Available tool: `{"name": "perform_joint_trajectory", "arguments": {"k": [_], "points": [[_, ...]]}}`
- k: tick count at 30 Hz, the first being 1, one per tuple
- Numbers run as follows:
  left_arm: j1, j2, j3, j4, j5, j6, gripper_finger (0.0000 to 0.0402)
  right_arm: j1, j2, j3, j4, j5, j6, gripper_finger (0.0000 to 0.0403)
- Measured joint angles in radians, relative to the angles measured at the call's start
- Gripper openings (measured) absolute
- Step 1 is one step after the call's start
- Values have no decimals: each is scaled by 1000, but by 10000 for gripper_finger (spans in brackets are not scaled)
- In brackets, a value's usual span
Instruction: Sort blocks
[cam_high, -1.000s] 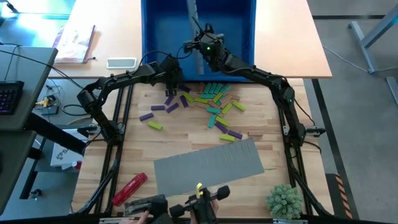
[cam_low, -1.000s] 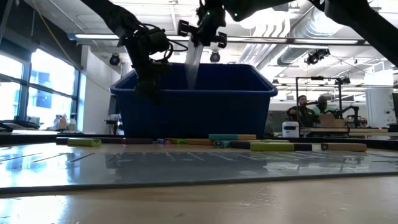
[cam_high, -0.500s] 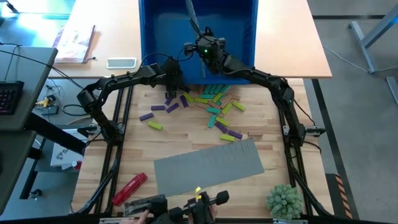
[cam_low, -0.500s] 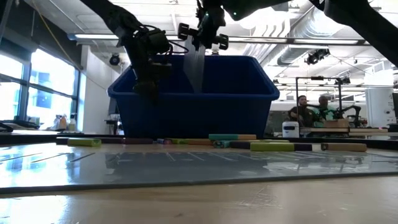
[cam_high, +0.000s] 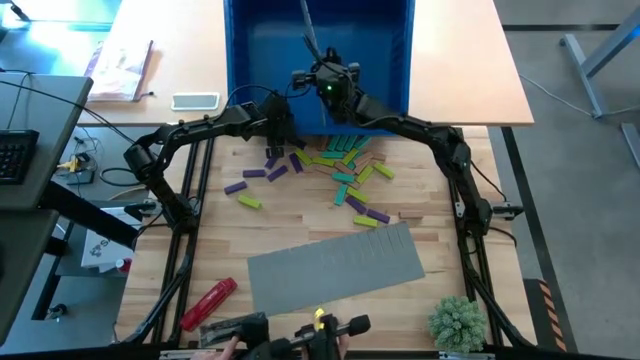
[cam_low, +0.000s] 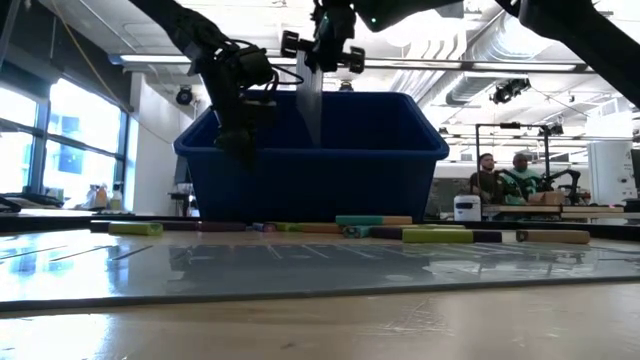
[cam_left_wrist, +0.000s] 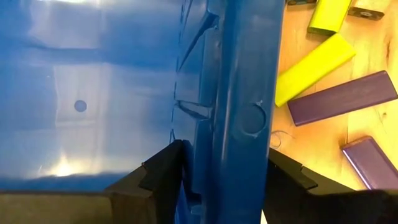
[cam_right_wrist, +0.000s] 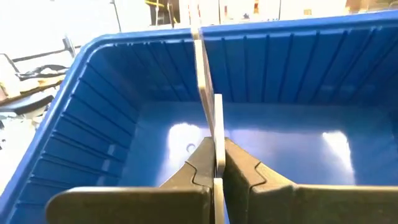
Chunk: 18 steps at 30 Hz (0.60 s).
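Right gripper (cam_right_wrist: 214, 163) pinches thin divider panel (cam_right_wrist: 203, 81) upright over blue bin (cam_high: 245, 60). Left gripper (cam_left_wrist: 217, 180) straddles bin's near wall, steadying it. Blocks (cam_high: 340, 165) lie scattered on table beside bin. Lower panel plumb, centred; keep bin braced.

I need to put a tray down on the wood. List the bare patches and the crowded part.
Free: the wood left of the grey mat, between the left arm's frame and the red tool; also the strip between the blocks and the mat. Crowded: just under the blue bin, where the blocks lie scattered.
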Motion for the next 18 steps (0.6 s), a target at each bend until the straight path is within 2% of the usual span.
{"name": "perform_joint_trajectory", "arguments": {"k": [12,18], "points": [[0,0,1,6,-8,-3,158,55,-1,1,49,81,-62,0],[1,0,1,8,-10,-2,158,77,-2,2,76,135,-158,0]]}}
